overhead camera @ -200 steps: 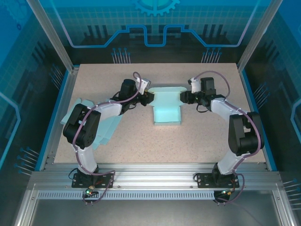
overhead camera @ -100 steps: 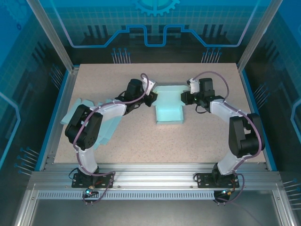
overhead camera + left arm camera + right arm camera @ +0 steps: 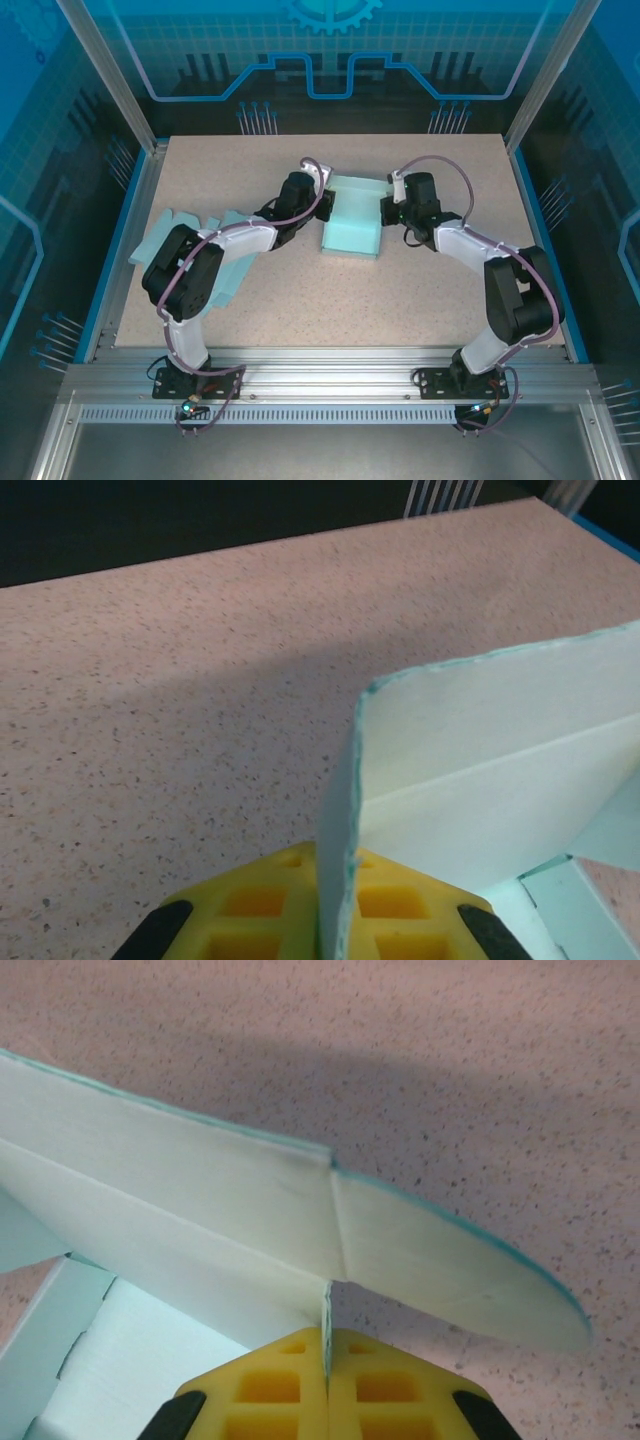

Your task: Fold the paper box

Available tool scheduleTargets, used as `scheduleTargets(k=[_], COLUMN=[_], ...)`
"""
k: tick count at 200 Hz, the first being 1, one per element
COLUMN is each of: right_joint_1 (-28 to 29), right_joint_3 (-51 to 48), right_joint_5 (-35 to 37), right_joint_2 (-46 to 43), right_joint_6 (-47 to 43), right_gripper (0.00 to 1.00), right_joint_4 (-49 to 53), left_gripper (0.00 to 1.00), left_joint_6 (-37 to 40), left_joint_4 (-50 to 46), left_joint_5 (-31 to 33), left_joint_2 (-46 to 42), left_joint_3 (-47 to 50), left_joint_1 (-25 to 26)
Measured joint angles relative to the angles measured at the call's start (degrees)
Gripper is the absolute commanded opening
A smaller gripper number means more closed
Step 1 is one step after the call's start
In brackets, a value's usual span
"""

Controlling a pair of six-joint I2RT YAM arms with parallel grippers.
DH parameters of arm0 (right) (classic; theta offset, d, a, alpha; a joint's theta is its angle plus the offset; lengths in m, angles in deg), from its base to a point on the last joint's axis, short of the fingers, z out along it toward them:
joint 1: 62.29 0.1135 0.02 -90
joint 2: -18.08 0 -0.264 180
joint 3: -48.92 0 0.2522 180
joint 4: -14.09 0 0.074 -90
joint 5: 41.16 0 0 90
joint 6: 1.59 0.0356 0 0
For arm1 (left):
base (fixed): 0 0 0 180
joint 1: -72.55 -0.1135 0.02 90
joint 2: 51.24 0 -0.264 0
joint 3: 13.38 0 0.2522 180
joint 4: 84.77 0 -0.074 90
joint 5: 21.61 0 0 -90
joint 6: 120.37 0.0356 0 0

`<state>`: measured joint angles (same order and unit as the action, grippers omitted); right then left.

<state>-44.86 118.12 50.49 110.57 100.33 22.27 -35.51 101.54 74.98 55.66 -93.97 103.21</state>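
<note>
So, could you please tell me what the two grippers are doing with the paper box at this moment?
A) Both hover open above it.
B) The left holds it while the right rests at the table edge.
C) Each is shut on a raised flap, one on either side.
C: the wrist views show the left gripper and the right gripper each pinching a raised flap of the paper box, on opposite sides.

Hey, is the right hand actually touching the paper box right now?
Touching. The right wrist view shows the right hand closed on a thin flap edge of the paper box, squeezed between its yellow pads.
</note>
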Motion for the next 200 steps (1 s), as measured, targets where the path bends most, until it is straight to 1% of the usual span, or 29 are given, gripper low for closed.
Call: scheduleTargets(k=[31, 68, 89, 160, 200], right_joint_1=[0.9, 0.9, 1.0, 4.6, 6.7], right_joint_3=[0.6, 6.0, 7.2, 5.7, 3.9], right_joint_5=[3.3, 6.6, 8.0, 15.6, 20.2], right_joint_2=[1.6, 7.7, 9.7, 10.1, 10.1], right_joint_6=[1.2, 2.2, 2.4, 3.1, 3.3], right_gripper=[0.05, 0.05, 0.05, 0.06, 0.06], right_joint_4=[-3.2, -4.8, -6.0, -10.6, -12.3], left_gripper=[0.12, 0.13, 0.13, 0.13, 0.13], left_joint_6=[-2.7, -5.3, -6.6, -9.9, -11.7], left_joint_4=[1.9, 4.3, 6.4, 12.8, 15.7], left_joint_5=[3.8, 7.0, 8.1, 11.0, 13.6], left_joint_2=[1.2, 5.0, 6.6, 7.1, 7.1], left_joint_3=[-1.6, -4.4, -4.4, -1.4, 1.6], left_joint_1=[0.6, 0.6, 0.6, 0.7, 2.0])
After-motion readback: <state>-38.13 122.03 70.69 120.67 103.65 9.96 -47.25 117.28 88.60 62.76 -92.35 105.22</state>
